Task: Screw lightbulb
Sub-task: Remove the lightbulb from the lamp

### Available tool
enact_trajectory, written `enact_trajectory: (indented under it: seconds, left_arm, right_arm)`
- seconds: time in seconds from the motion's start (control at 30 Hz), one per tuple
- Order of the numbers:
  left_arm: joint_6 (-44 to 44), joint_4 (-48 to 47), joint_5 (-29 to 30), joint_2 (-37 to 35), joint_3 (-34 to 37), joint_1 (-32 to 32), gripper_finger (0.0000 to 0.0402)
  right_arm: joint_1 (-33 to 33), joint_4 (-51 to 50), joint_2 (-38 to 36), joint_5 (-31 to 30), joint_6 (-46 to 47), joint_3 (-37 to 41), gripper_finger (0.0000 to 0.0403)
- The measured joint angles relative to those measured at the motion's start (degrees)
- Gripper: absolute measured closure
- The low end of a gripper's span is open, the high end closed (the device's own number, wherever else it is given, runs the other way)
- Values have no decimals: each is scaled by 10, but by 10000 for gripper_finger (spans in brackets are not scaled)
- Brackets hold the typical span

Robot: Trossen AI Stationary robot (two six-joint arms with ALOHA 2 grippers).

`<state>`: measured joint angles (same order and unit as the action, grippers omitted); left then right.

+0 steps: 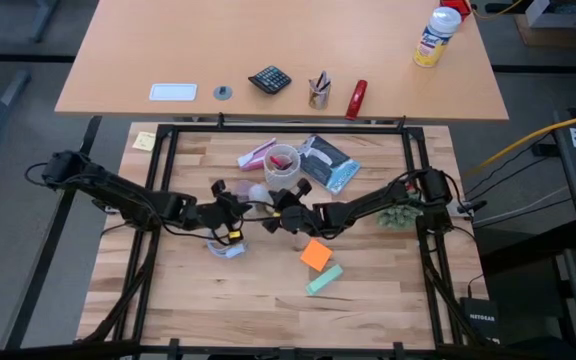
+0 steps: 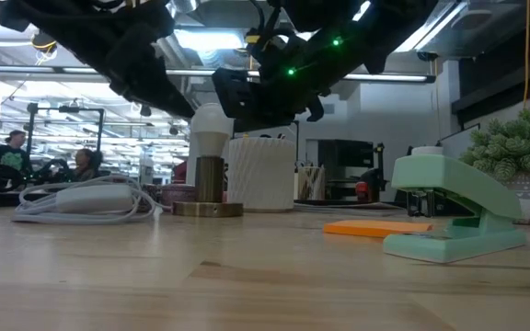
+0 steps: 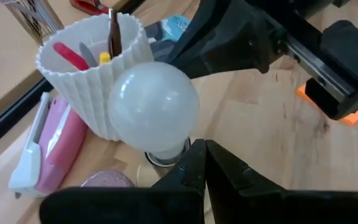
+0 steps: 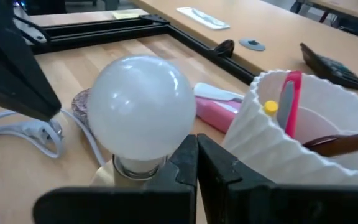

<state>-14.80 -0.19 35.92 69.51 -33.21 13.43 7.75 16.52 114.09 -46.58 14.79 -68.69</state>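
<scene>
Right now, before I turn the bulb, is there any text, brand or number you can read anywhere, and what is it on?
"NETGEAR": faint lettering on the black box off the table's near right corner.
Printed label on the spray can on the far desk: too small to read.
Calculator keys: too small to read.
Lightbulb and white cup: no markings visible.

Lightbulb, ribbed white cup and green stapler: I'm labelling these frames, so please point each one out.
lightbulb (image 3: 153, 107), left wrist view, middle of its round globe.
ribbed white cup (image 4: 303, 163), right wrist view, its outer wall.
green stapler (image 2: 451, 184), low view, its top arm.
</scene>
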Motion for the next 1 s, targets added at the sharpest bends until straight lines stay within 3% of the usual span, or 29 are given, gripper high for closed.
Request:
enact_trajectory:
  seconds: [0.57, 1.0]
  left_arm:
    - [32, 9, 16, -71, 0, 0, 400]
    - [32, 9, 34, -77, 0, -9, 400]
  right_arm:
    - [5, 0, -13, -1, -16, 0, 396]
    - [32, 1, -13, 1, -42, 0, 396]
